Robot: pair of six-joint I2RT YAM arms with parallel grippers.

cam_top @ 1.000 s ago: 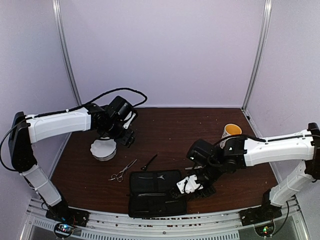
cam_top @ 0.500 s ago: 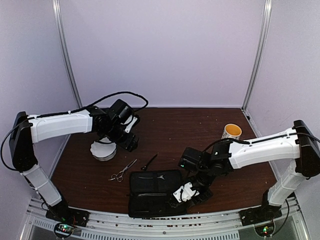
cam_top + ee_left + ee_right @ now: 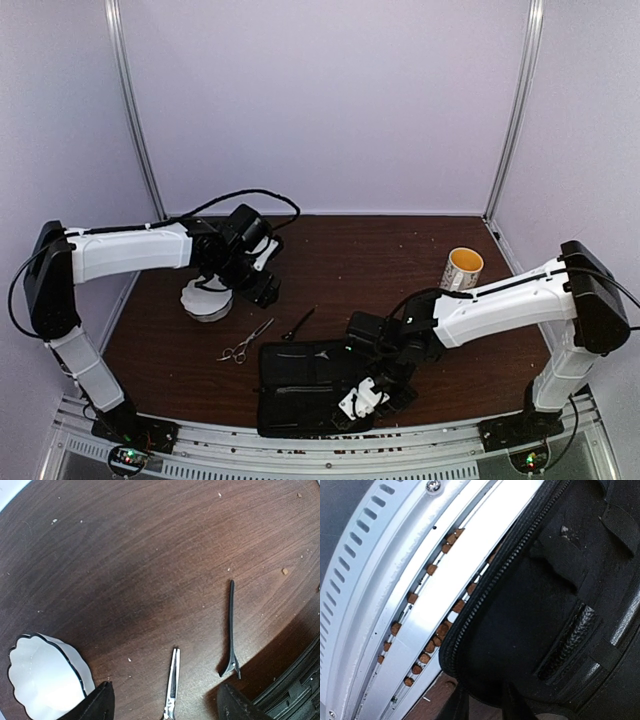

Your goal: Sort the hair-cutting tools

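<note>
Thin silver scissors lie on the brown table, and a narrow black clip lies just to their right. My left gripper hangs open and empty above them, beside the white fluted bowl. In the left wrist view its gripper straddles the scissors' blades, with the clip to the right. My right gripper is low over the near right corner of the open black zip case. In the right wrist view its dark fingers stand narrowly apart against the case; I see no tool between them.
A yellow-lined mug stands at the back right. The bowl fills the lower left of the left wrist view and the case's corner the lower right. The slotted metal rail runs along the table's near edge.
My right gripper has moved down and slightly nearer, over the case's near right corner. My left gripper has shifted slightly right and nearer, away from the bowl.
</note>
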